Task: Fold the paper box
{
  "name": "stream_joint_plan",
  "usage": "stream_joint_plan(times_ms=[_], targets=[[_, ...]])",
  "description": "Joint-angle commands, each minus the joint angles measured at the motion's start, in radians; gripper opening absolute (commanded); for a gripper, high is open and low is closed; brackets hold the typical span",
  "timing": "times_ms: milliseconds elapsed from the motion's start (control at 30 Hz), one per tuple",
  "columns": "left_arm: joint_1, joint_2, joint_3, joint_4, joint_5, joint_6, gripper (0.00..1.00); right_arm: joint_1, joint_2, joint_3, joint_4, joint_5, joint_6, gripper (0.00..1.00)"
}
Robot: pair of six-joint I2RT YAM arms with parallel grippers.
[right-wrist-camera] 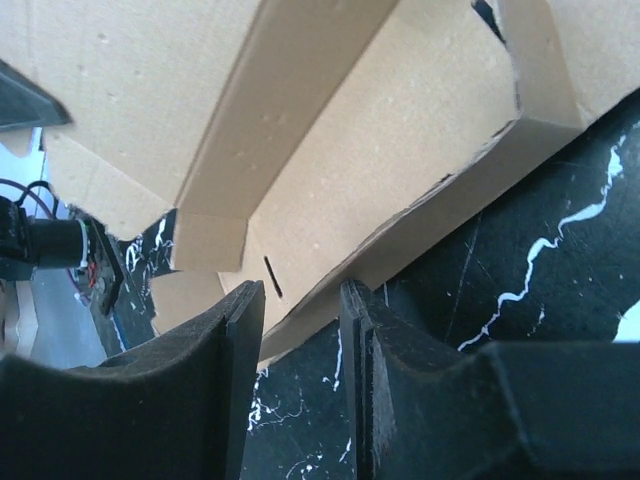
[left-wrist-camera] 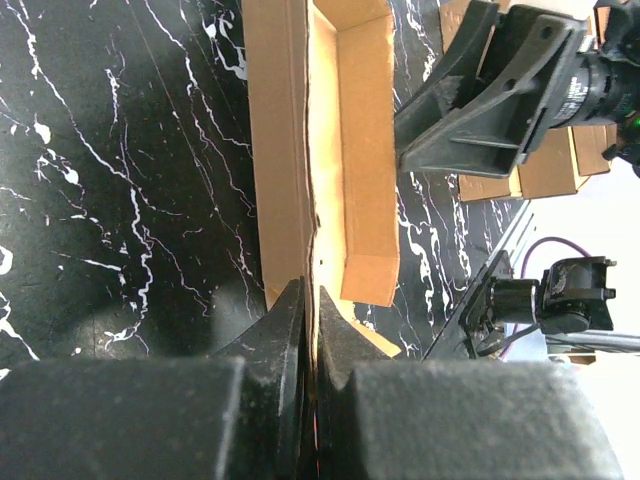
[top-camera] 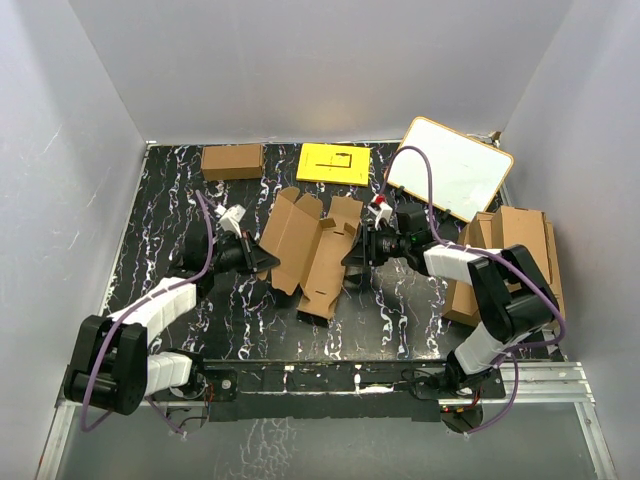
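One creased paper box (top-camera: 310, 250), flaps splayed. Left gripper (left-wrist-camera: 310, 295) pinches its 9 o'clock wall; wrist view alone shows right gripper (right-wrist-camera: 298, 297) parted.

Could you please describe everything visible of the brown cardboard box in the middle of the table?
The plain brown cardboard box lies half-folded, open side up, on the black marbled table: thin creased walls, flaps splayed. The left pincer is shut on its left wall; the right pincer stands open around its right edge.

Left arm (top-camera: 155, 303): stretched forward and inward; left pincer (top-camera: 262, 258) pinched shut on paper box (top-camera: 310, 245) wall. Right arm (top-camera: 455, 262): elbow raised, folded inward; right pincer (top-camera: 352, 255) jaws parted.
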State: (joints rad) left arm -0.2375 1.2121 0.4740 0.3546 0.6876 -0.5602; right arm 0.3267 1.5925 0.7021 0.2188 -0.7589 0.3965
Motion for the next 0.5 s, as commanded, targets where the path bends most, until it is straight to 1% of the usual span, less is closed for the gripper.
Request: stream_joint_plan(times_ms=[0,67,133,233,267,367,467], targets=[[-0.001,0.002,0.064,-0.051,0.049,0.049,0.0,0.004,0.025,0.032,0.016,0.006,-0.052,0.42],[0.0,0.003,0.089,-0.1,0.053,0.088,0.0,0.004,0.026,0.036,0.002,-0.006,-0.082,0.45],[-0.002,0.008,0.121,-0.159,0.06,0.13,0.0,0.003,0.019,0.039,-0.014,-0.021,-0.13,0.51],[0.0,0.016,0.182,-0.282,0.051,0.211,0.0,-0.011,0.005,0.068,-0.096,-0.093,-0.312,0.57],[0.0,0.017,0.202,-0.322,0.043,0.24,0.0,-0.021,-0.005,0.083,-0.143,-0.12,-0.413,0.58],[0.0,0.025,0.27,-0.438,0.026,0.334,0.0,-0.059,-0.027,0.134,-0.306,-0.184,-0.607,0.63],[-0.001,0.05,0.346,-0.553,0.02,0.461,0.0,-0.12,-0.051,0.176,-0.421,-0.265,-0.729,0.66]])
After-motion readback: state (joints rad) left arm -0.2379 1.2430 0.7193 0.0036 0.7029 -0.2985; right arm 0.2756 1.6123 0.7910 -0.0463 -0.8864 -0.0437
